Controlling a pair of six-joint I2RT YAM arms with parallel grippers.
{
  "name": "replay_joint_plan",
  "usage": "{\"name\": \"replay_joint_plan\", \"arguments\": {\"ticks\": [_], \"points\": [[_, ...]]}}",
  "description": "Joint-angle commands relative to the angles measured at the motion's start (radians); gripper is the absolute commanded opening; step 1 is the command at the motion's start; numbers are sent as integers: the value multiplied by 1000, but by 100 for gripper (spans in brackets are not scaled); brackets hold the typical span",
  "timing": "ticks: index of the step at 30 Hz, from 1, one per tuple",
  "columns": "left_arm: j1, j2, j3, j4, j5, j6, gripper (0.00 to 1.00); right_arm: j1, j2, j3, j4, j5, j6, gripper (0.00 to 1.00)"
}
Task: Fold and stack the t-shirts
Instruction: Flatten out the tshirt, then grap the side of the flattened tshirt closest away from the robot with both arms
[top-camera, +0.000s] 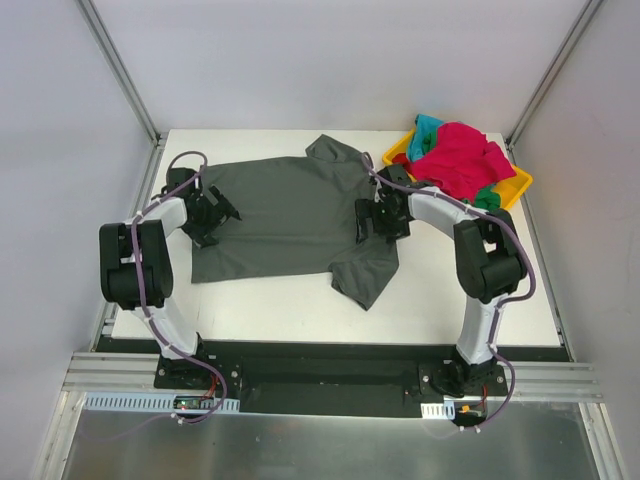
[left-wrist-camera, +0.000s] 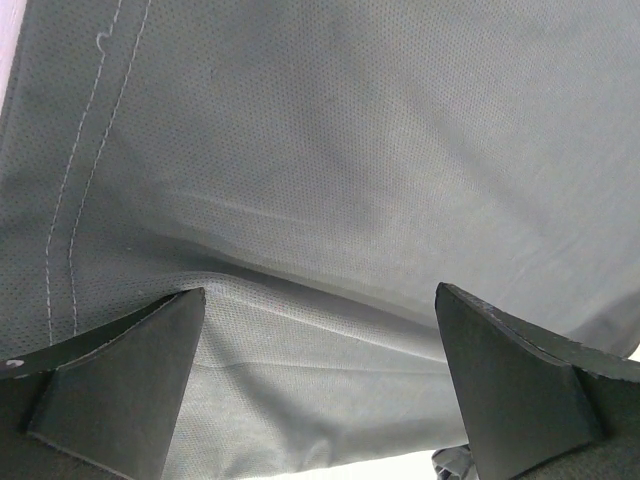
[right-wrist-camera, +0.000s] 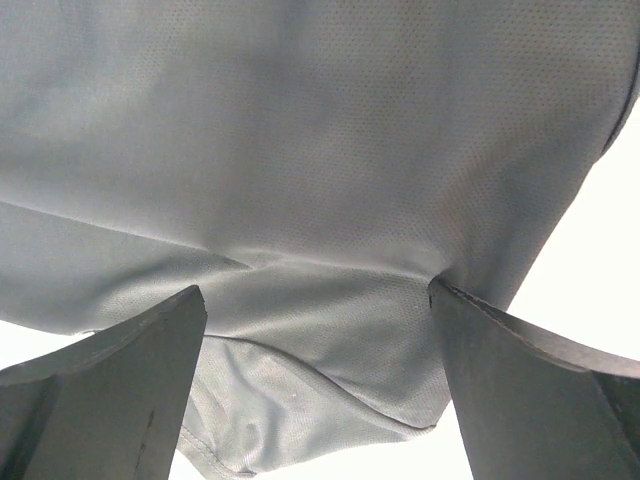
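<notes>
Grey t-shirt (top-camera: 290, 215) spread flat; yellow bin (top-camera: 522, 183) holds red, teal, green shirts (top-camera: 458, 160); left hand (top-camera: 218, 215), right hand (top-camera: 372, 218) released.

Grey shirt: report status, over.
Left gripper open, at the hem end. Right gripper open, at the shoulder end. Shirt spread flat, unfolded. Bin of clothes far right, not in the way.

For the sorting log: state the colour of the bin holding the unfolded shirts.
Yellow bin, clearest in the top external view.
</notes>
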Motion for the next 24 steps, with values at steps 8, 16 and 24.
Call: {"name": "replay_joint_plan", "arguments": {"ticks": [8,16,24], "points": [[8,-429,-207,-108,-210,-33,99,-1,-366,-97,-30,51,-106,96],[68,-773,-461,-200,-428,-191,99,-21,-800,-494,183,97,-26,96],[106,-621,-472,-180,-361,-193,72,-22,-850,-591,220,1,2,96]]}}
